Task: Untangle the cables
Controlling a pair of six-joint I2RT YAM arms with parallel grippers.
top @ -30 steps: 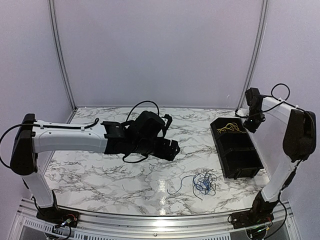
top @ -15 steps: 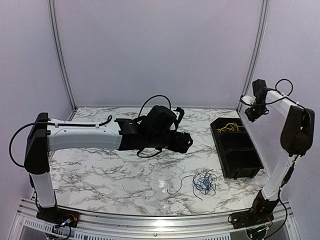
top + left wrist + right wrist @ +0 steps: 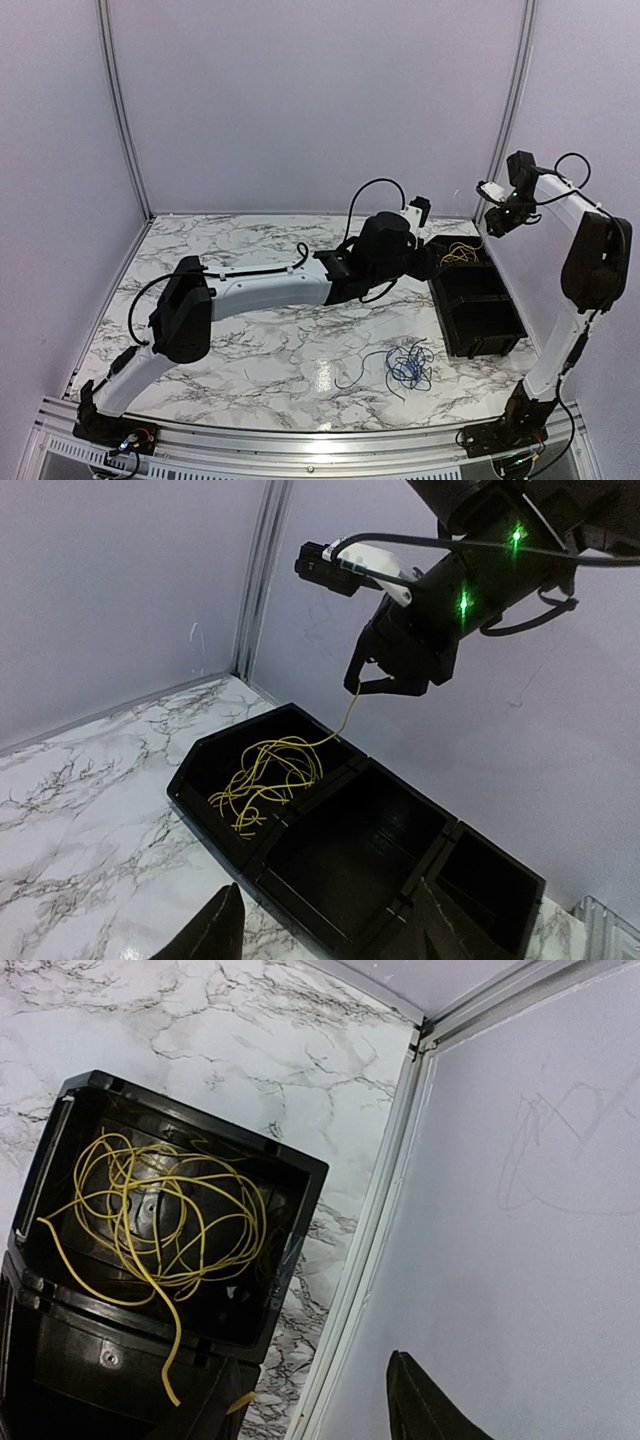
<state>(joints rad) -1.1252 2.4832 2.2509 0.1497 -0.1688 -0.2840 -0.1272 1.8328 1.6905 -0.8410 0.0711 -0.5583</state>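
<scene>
My right hand (image 3: 376, 688) hangs in the air above the far end of the black tray (image 3: 205, 815). Its two fingers stand apart, so it is released. One strand of the yellow cable (image 3: 265, 780) rises from the bundle up to the tip of one finger. I cannot tell if it is caught there or only touches it. The rest of the yellow cable lies as a loose pile of loops in the far compartment of the tray, the one nearest to the back corner. My left hand (image 3: 328, 905) reaches across the desk (image 3: 250, 350) and is just beside the tray, above the surface. Its fingers are also wide apart and grasp nothing. The blue and black cables (image 3: 408, 365) lie in one tangle on the desk, near the front edge, beside the near end of the tray but apart from it.
</scene>
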